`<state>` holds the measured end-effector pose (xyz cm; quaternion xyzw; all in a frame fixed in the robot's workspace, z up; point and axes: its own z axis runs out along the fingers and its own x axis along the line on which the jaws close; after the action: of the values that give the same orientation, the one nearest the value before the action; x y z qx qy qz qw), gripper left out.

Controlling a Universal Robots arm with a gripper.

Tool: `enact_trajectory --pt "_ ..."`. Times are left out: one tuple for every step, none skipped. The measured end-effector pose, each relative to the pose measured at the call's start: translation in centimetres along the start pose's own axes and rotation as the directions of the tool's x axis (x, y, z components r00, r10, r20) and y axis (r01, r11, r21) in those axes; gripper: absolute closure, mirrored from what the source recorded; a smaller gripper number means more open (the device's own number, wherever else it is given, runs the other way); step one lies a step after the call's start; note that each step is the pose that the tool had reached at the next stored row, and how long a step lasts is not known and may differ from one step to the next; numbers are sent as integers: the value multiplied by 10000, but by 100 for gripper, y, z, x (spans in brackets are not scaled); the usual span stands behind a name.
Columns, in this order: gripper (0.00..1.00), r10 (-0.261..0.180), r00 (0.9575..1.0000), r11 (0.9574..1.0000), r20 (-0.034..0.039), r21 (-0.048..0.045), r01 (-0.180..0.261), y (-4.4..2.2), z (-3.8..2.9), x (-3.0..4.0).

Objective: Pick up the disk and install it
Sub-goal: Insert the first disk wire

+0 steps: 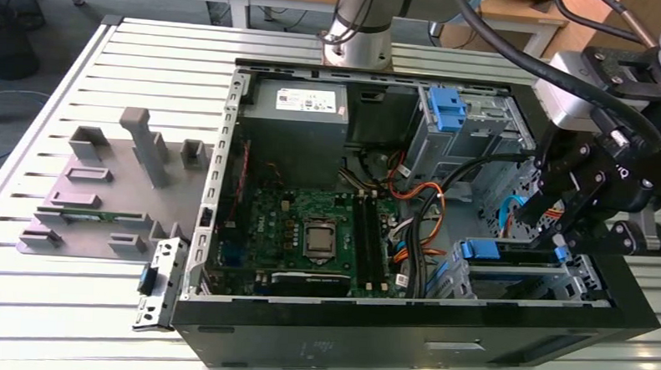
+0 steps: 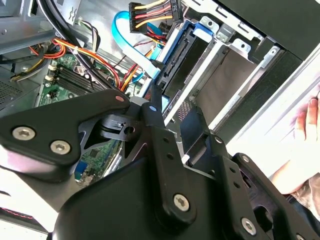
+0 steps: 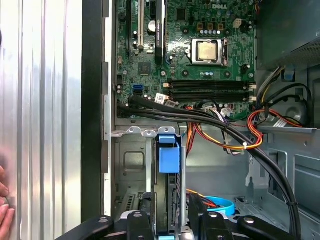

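The disk (image 1: pixel 493 251) sits edge-on in the drive cage (image 1: pixel 527 281) at the case's corner on the exterior view's right, its blue rail showing. Both wrist views show the disk (image 3: pixel 168 152) (image 2: pixel 176 59) inside its metal slot, a flat blue cable lying next to it. My black gripper (image 1: pixel 562 241) hangs right over that cage. In the first wrist view my gripper (image 3: pixel 170 226) has its fingers (image 3: pixel 142 222) spread on either side of the disk's near end. In the second wrist view my gripper (image 2: pixel 177 117) is open, one fingertip (image 2: pixel 152 107) close to the blue rail; contact cannot be judged.
The open case holds a green motherboard (image 1: pixel 312 234), a grey power-supply box (image 1: pixel 298 100), a blue bracket (image 1: pixel 446 106) and bundled cables (image 1: pixel 419 201). A grey fixture plate (image 1: pixel 119 184) lies on the slatted table. A person's hand (image 2: pixel 306 120) (image 3: pixel 4 210) rests just outside the case wall.
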<state>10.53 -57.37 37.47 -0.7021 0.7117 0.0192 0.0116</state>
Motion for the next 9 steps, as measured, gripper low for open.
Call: enact_trajectory --pt "58 0 10000 10000 -1 0 0 0 -5 0" --pt "58 0 10000 10000 -2 0 0 0 -12 -1" --pt "58 0 10000 10000 -1 0 0 0 -19 -1" --pt "58 0 10000 10000 -1 0 0 0 -24 -1" --pt "58 0 10000 10000 0 0 0 0 -25 -1" --pt "58 0 10000 10000 2 0 0 0 -24 -1" --pt "58 0 10000 10000 1 0 0 0 -25 -1" --pt "58 0 10000 10000 1 0 0 0 -25 -1" --pt "58 0 10000 10000 -1 0 0 0 -26 -1"
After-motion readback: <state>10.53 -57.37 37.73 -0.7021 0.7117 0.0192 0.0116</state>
